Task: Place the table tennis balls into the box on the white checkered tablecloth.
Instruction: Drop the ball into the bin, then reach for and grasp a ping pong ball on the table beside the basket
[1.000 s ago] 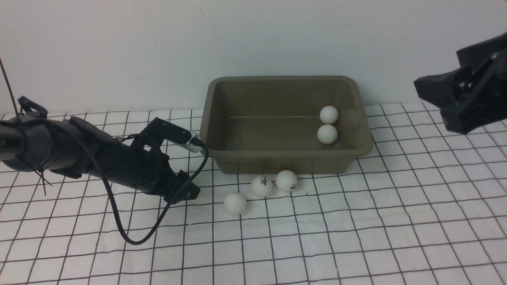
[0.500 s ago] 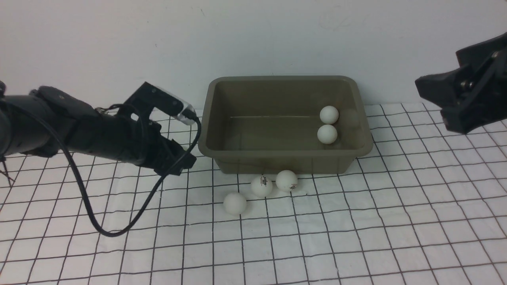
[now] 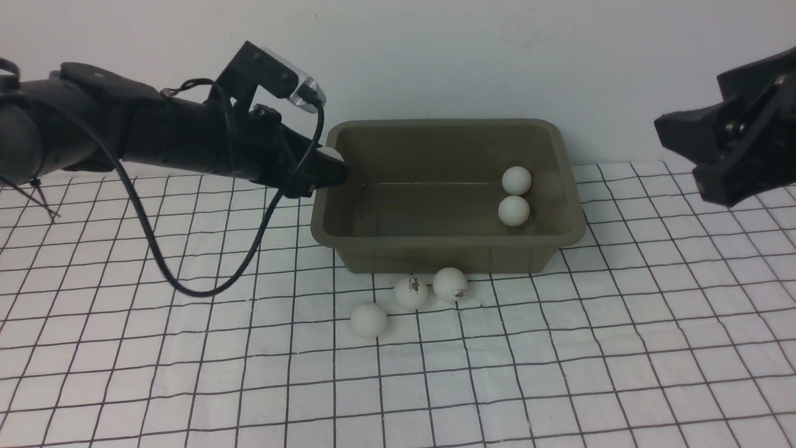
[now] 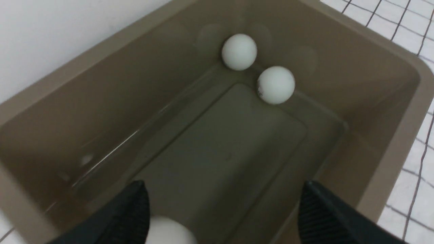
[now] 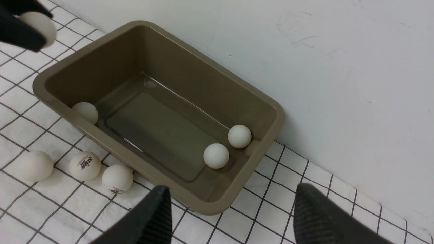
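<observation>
Raised and shifted right since a moment ago, the left gripper [image 4: 225, 206] hovers at the left rim of the box [image 3: 448, 241], fingers wide apart. One ball [image 4: 169, 232] lies between them, by one finger; its grip is unclear. Three balls [image 5: 216, 156] sit inside the box, three [image 3: 369, 320] on the near-side cloth [image 3: 559, 373]. At right, the right gripper [image 5: 232, 210] stands open, holding nothing.

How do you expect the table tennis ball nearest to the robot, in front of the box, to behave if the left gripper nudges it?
The ball would probably roll easily, being round with nothing around it as a stop. It looks like thin, light plastic, so a hard squeeze might dent it. Its smooth surface may slip from an off-centre grip.
</observation>
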